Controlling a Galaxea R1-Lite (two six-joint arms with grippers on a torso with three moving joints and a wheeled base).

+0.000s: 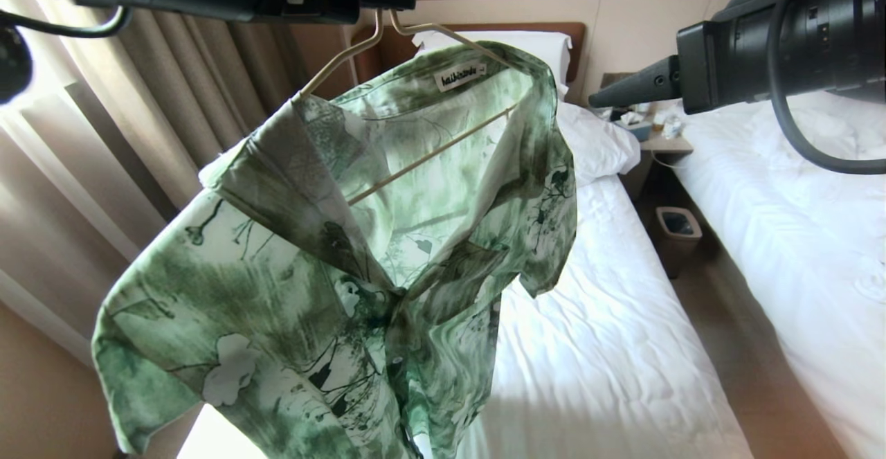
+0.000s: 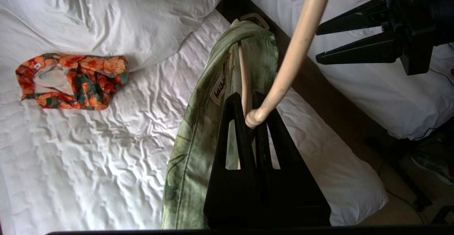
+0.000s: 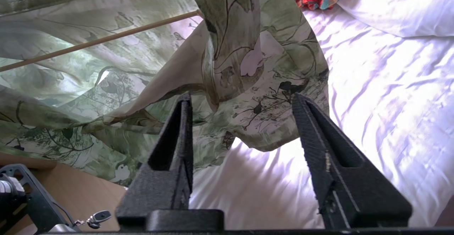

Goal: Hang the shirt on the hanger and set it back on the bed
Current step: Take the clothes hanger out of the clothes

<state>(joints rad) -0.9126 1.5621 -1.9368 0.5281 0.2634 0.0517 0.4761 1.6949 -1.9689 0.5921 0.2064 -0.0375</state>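
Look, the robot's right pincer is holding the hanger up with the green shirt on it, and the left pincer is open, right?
Not quite: the sides are swapped. In the left wrist view, the left pincer is shut on the hanger, with the shirt draped on it. The right wrist view shows the right pincer open, holding nothing.

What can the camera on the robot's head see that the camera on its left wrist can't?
Only the head view shows the shirt spread wide with its flowers, the brown headboard, the curtains and a small bin. Only the left wrist view shows the orange patterned garment lying on the bed. Both show the shirt's white label, the hanger and the open right gripper, holding nothing.
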